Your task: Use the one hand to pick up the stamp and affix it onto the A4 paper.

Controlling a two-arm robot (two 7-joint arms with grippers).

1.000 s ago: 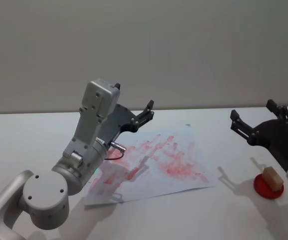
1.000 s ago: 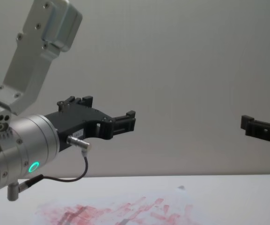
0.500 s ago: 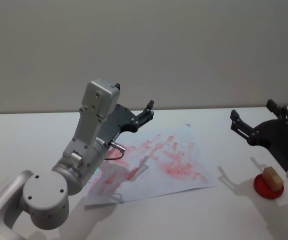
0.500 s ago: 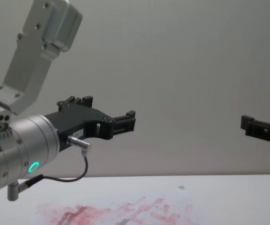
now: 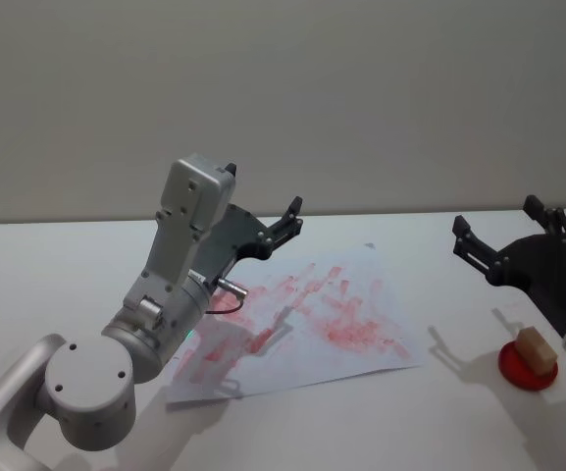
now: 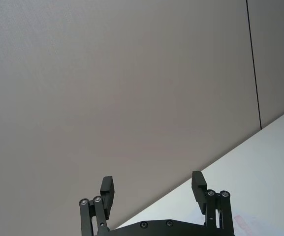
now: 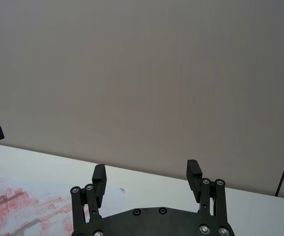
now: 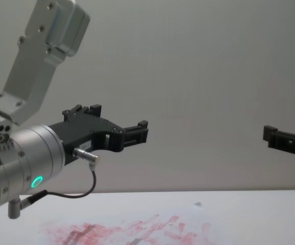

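Stamp (image 5: 532,345) unheld, right gripper (image 5: 495,218) raised, spread wide

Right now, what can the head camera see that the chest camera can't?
Head view, not chest view: the stamp sitting on a round red pad on the table's right side, near the right arm, and most of the outline of the A4 paper. Chest view, not head view: the whole green ring light on the left arm's wrist. Both share: the left hand, open and raised above the table, the right hand, open in the air, the paper's red smears, and the grey wall.
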